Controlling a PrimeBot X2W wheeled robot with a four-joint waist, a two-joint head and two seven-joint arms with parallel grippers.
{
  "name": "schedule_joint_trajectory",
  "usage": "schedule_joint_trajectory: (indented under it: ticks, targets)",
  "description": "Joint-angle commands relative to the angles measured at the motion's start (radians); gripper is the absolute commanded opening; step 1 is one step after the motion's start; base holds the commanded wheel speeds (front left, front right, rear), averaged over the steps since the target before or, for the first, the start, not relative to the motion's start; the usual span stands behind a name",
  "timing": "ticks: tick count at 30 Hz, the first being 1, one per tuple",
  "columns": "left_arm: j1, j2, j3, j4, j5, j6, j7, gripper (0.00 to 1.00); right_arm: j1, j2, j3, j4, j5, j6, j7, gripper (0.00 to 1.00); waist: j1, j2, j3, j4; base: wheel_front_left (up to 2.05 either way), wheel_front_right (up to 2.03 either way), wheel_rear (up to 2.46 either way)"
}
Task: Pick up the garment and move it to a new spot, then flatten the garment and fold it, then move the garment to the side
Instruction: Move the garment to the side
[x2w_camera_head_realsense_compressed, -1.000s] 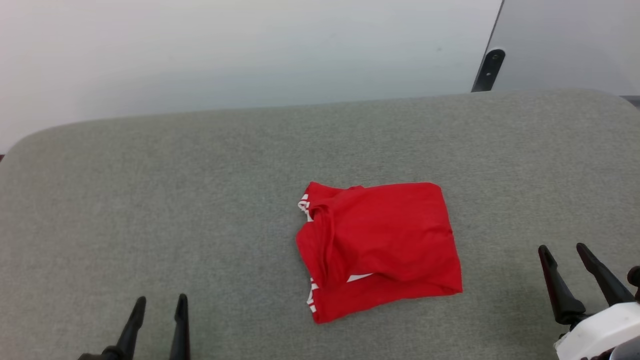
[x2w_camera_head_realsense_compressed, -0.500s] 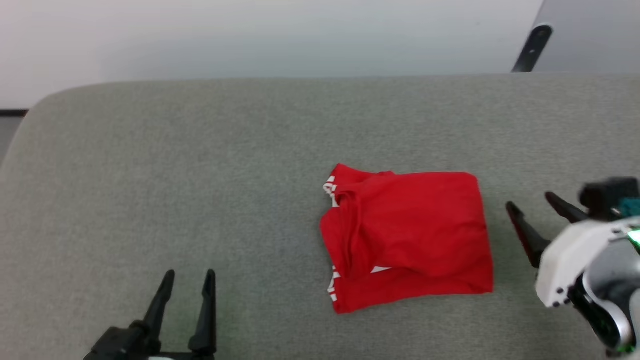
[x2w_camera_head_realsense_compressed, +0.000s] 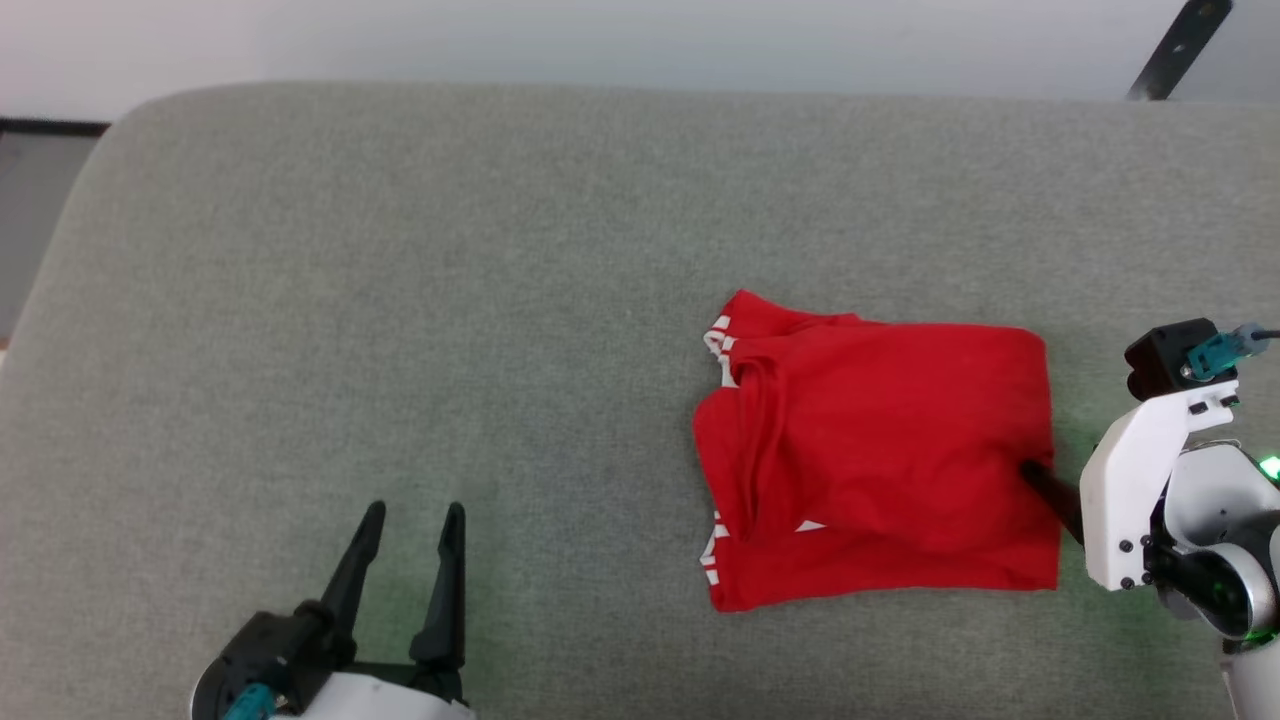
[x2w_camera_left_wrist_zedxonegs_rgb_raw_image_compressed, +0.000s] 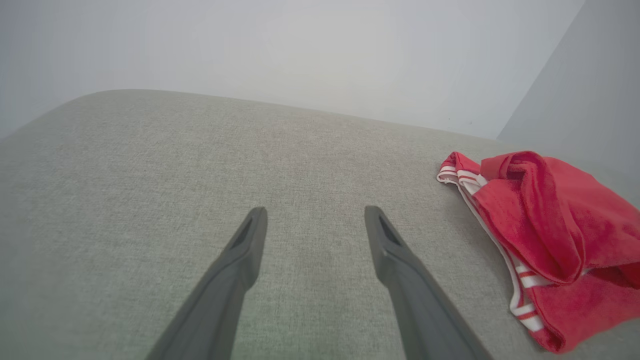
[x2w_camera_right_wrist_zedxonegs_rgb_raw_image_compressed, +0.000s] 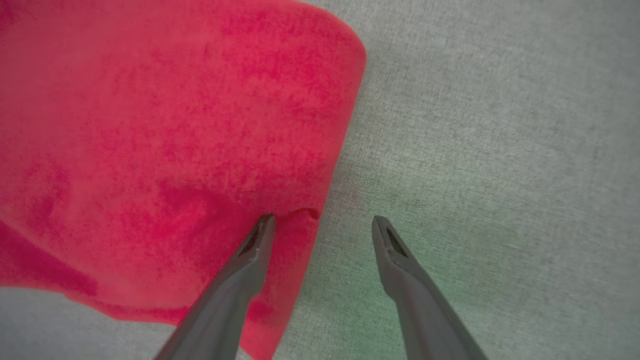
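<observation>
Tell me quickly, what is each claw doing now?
The left claw: open, holding nothing.
The right claw: open, straddling the edge of the garment, nothing gripped.

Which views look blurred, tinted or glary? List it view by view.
Head view: sharp, soft even light, faint green glow on the grey cushion beside the left tool. Left wrist view: crisp, striped trim clear, no glare. Right wrist view: the garment looks soft and grainy up close, green tint on the cushion around the right tool.
</observation>
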Motion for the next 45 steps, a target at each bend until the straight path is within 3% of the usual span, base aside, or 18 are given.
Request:
schedule_joint_trajectory:
  ticks: [1,13,14,17,29,35,45]
  targets:
    - [-0.019,-0.004,-0.002,0.004,0.000,-0.008,-0.006,1.00,-0.019,0.007,-0.008,0.007,0.018,-0.002,0.014,1.00,0.0000,0.0000,0.029,0.017,0.00,0.00,0.00]
    - [-0.095,-0.028,0.005,0.021,0.032,-0.029,-0.009,1.00,-0.080,0.042,0.002,0.166,0.027,-0.002,0.040,1.00,0.0000,0.0000,0.088,0.044,0.00,0.00,0.00]
    - [-0.098,-0.031,0.008,0.019,0.032,-0.031,-0.009,1.00,-0.082,0.040,0.005,0.175,0.029,-0.002,0.038,0.66,0.0000,0.0000,0.088,0.046,0.00,0.00,0.00]
    - [-0.102,-0.040,0.021,0.010,0.040,-0.034,-0.009,1.00,-0.084,0.037,0.009,0.196,0.036,-0.002,0.028,0.00,0.0000,0.0000,0.088,0.050,0.00,0.00,0.00]
    - [-0.087,-0.055,0.044,-0.013,0.062,-0.054,-0.007,1.00,-0.083,0.046,-0.024,0.217,0.099,-0.002,-0.076,0.00,0.0000,0.0000,0.062,0.011,0.00,0.00,0.00]
    - [-0.088,-0.050,0.059,-0.036,0.075,-0.058,-0.008,1.00,-0.083,0.001,-0.013,0.173,0.152,-0.002,-0.139,0.00,0.0000,0.0000,0.052,-0.045,0.00,0.00,0.00]
    - [-0.105,-0.013,0.076,-0.088,0.095,-0.060,-0.007,1.00,-0.096,-0.113,-0.127,0.062,0.158,-0.002,-0.130,0.00,0.0000,0.0000,0.075,-0.136,0.00,0.00,0.00]
